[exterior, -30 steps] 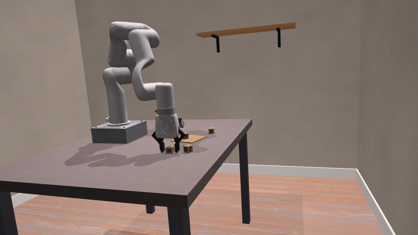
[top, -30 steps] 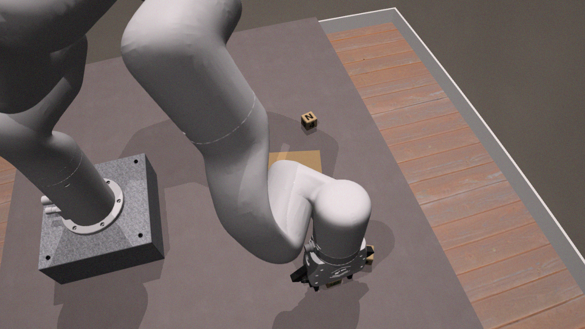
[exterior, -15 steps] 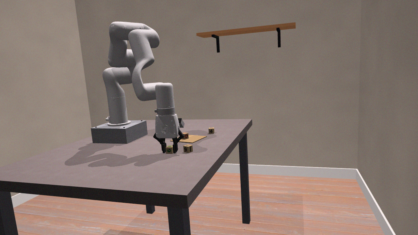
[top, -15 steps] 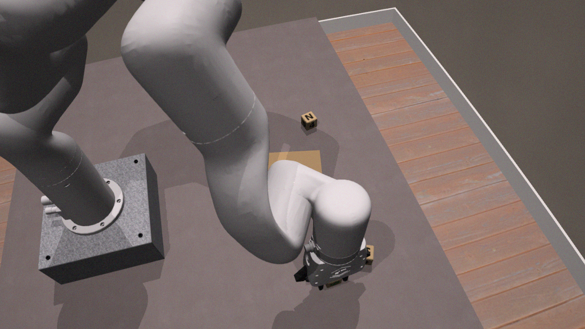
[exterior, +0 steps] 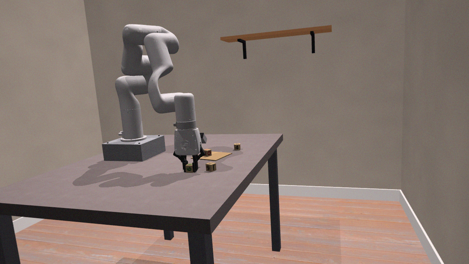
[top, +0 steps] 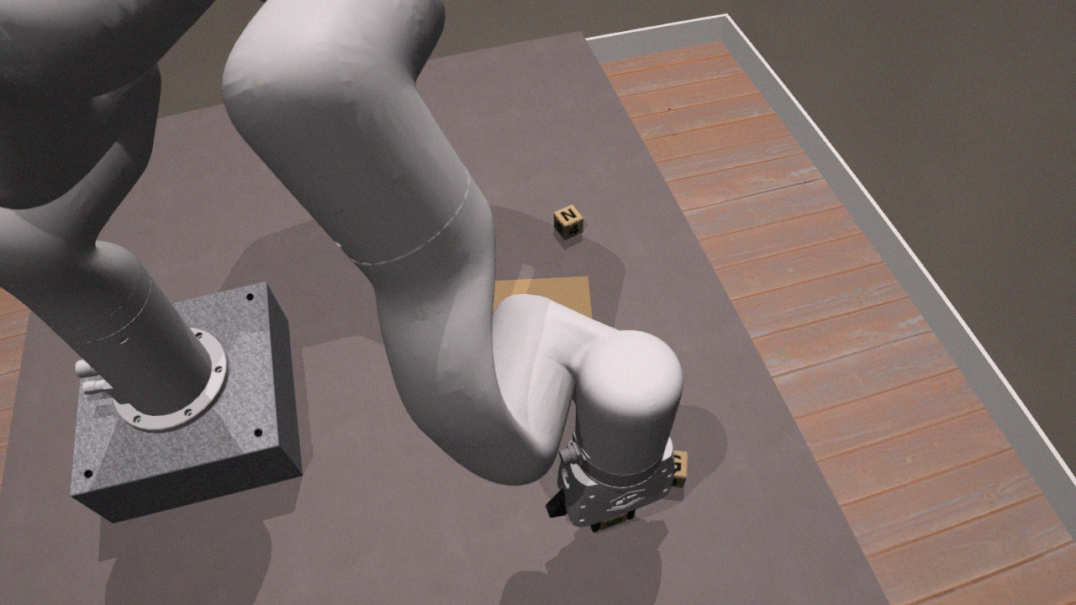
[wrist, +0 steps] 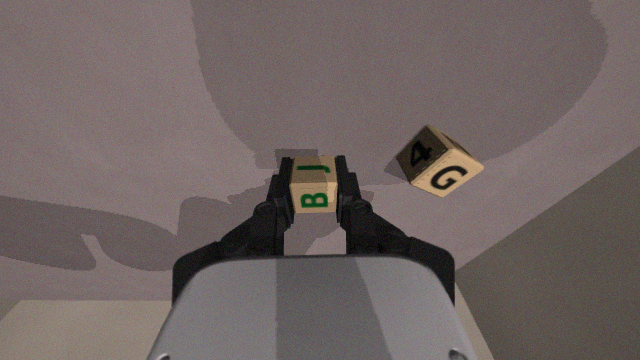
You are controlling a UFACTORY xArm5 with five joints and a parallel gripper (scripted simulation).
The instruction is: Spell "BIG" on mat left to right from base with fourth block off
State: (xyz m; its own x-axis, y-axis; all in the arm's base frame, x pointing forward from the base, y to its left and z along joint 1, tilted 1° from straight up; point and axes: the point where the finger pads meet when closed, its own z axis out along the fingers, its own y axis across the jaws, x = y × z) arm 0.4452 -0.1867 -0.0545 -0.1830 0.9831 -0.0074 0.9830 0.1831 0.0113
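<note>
Exterior view: table [exterior: 137, 197] largest, then arm, then tan mat [exterior: 220, 154], then four blocks. On the mat, only one block [exterior: 207, 151] with a red letter, letter not readable. Off the mat: N block [top: 568, 220] beyond it, G block [wrist: 441, 161] and B block [wrist: 313, 185] nearer the table edge. Gripper [wrist: 313, 192] closed partway on the B block, both pads touching its sides, block seemingly not lifted yet. Probably early stage: B and G not placed, row not built.

The B block [wrist: 313, 192] is held between the closed fingers of the gripper [wrist: 313, 200], on the table [exterior: 137, 193]. Just to its right the G block [wrist: 440, 162] is set, well off the mat [top: 560, 293]. The N block [top: 568, 220] is placed beyond the mat, toward the table's far edge.
</note>
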